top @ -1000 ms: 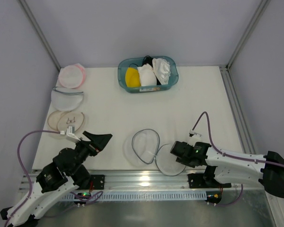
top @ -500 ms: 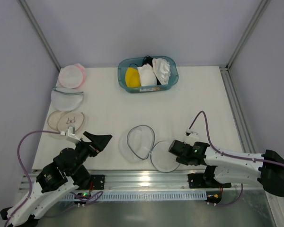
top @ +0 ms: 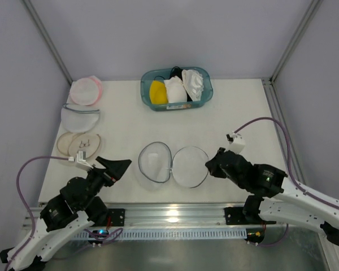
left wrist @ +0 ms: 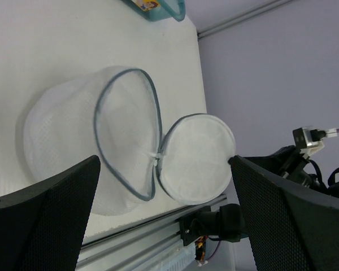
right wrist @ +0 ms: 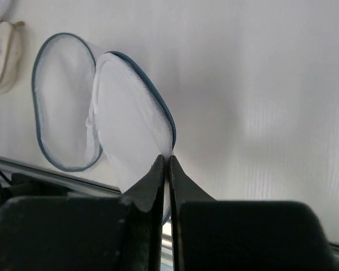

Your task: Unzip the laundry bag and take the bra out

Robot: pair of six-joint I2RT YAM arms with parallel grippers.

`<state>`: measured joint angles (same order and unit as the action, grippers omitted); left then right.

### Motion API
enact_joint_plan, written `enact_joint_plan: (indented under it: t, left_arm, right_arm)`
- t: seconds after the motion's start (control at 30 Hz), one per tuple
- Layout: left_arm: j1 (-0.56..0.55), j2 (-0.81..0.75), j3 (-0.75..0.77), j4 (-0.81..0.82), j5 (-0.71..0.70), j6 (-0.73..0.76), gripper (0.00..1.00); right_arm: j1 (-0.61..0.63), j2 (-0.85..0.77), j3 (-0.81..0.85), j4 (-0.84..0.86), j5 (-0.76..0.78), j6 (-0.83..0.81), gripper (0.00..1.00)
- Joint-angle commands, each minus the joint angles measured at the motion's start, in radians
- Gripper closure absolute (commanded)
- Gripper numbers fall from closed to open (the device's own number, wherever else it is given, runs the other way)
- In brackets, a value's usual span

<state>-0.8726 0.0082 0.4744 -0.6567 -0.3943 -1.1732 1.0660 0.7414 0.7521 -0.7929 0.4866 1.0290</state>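
The laundry bag (top: 154,162) is unzipped near the table's front middle, its two white mesh halves with a dark grey-blue rim spread side by side, the right one held up off the table. My right gripper (top: 209,165) is shut on the rim of the right half (right wrist: 130,124), its jaws pinched on the mesh edge (right wrist: 168,160). My left gripper (top: 116,167) stands open just left of the bag, nothing between its fingers (left wrist: 45,203); the left wrist view shows both halves (left wrist: 124,130) holding nothing. The bra (top: 193,83), crumpled white fabric, lies in the teal basket.
The teal basket (top: 146,96) at the back also holds a yellow garment (top: 157,92) and a white pad (top: 175,89). Along the left edge lie a pink-rimmed pouch (top: 85,90), a grey-rimmed pouch (top: 79,117) and a beige pouch (top: 79,145). A metal rail (top: 169,214) runs along the front.
My right gripper has shut on the rim of the bag's right half and carried it back from the front edge. The whole bag has shifted left. The left arm has barely moved.
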Motion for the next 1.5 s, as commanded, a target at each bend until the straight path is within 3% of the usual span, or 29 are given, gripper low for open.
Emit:
enact_joint_plan:
  t: [0.0,0.1,0.2,0.27,0.53,0.73,0.83,0.93,1.17,1.3,1.47]
  left_arm:
    - [0.000,-0.011,0.043,-0.003,-0.028,0.014,0.01]
    - [0.000,-0.011,0.052,-0.001,-0.020,0.015,0.01]
    - [0.000,-0.011,0.058,-0.001,-0.012,0.017,0.01]
    - [0.000,-0.011,0.073,-0.014,-0.017,0.020,0.01]
    - [0.000,-0.025,0.072,-0.029,-0.025,0.020,0.00]
    - [0.000,-0.024,0.055,-0.015,-0.015,0.010,0.01]
    - [0.000,-0.019,0.058,-0.011,-0.014,0.010,0.01]
    - [0.000,-0.017,0.056,-0.012,-0.011,0.010,0.01]
    - [0.000,-0.030,0.061,-0.023,-0.018,0.010,0.01]
    - [0.000,-0.031,0.069,-0.030,-0.026,0.014,0.00]
    - [0.000,-0.053,0.095,-0.079,-0.052,0.014,0.01]
  right_arm:
    - [0.008,0.032,0.085,0.159,-0.015,-0.214,0.96]
    - [0.006,0.125,0.165,0.210,-0.020,-0.302,0.96]
    - [-0.003,0.200,0.267,0.114,0.133,-0.299,0.96]
    - [-0.014,0.229,0.318,-0.003,0.252,-0.279,0.96]
    - [-0.043,0.418,0.543,-0.504,0.474,-0.127,0.96]
    - [-0.066,0.485,0.561,-0.617,0.524,-0.171,0.96]
    - [-0.067,0.556,0.579,-0.739,0.595,-0.109,0.96]
    - [-0.066,0.622,0.587,-0.747,0.644,-0.089,0.96]
    - [-0.064,0.800,0.785,-0.737,0.763,-0.179,0.96]
    - [-0.015,0.967,0.845,-0.680,0.851,-0.294,0.96]
    - [0.052,1.136,0.894,-0.747,1.006,-0.280,0.96]
